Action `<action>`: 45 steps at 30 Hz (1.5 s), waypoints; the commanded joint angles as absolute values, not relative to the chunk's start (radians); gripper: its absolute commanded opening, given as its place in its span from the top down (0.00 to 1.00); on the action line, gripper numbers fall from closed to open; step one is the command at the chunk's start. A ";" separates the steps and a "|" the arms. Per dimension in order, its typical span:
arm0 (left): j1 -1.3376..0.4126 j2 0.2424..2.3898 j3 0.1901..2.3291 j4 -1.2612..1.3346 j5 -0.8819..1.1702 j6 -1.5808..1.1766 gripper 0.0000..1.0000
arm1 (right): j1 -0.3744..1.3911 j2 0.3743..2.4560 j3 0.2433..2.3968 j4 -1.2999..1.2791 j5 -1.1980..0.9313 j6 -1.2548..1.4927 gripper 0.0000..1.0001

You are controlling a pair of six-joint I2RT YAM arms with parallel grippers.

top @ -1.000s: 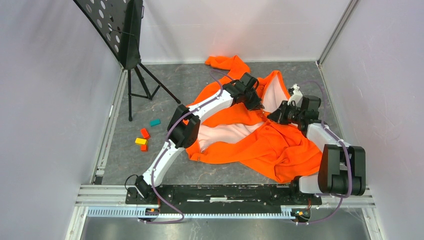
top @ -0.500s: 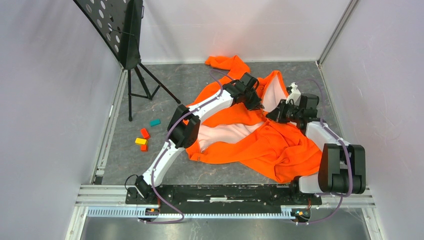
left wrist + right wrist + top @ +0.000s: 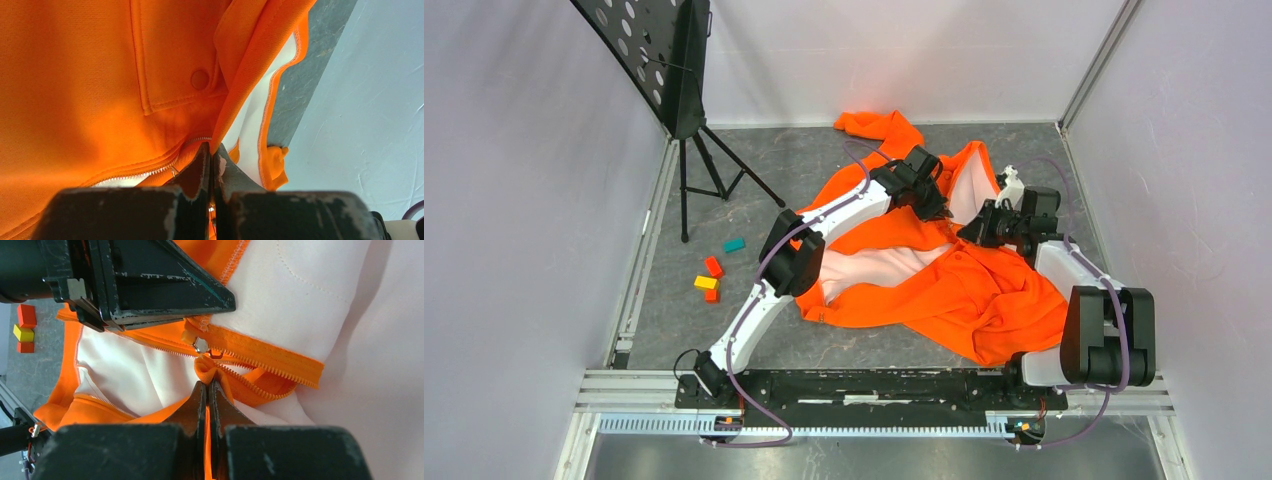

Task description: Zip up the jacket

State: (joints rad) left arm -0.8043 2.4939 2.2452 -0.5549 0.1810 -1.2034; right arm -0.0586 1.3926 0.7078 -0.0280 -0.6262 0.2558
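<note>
The orange jacket (image 3: 969,290) lies open in the middle of the floor with its pale lining (image 3: 879,265) showing. My left gripper (image 3: 938,208) is shut on the jacket's orange front edge (image 3: 235,100); the fabric runs between the fingertips (image 3: 212,150), beside a line of zipper teeth (image 3: 150,172). My right gripper (image 3: 972,232) sits close to it and is shut on a fold of the other zipper edge (image 3: 206,384). In the right wrist view the metal slider (image 3: 201,344) hangs just below the left gripper's fingers (image 3: 165,285), a little above my right fingertips.
A black music stand (image 3: 674,70) on a tripod stands at the back left. Small coloured blocks (image 3: 714,275) lie on the floor left of the jacket. Walls close in on the left, back and right. One sleeve (image 3: 879,125) reaches the back wall.
My right gripper holds still with its zipper edge. The left gripper holds still.
</note>
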 commanded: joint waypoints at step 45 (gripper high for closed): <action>-0.821 2.470 2.287 -0.594 0.154 -1.188 0.98 | -0.005 1.359 0.778 -0.044 -0.525 0.309 1.00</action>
State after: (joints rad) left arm -0.8085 2.4939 2.2452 -0.5758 0.1593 -1.2034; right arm -0.0128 1.3922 0.7452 -0.0921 -0.5369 0.2825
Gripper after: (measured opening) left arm 0.050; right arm 0.011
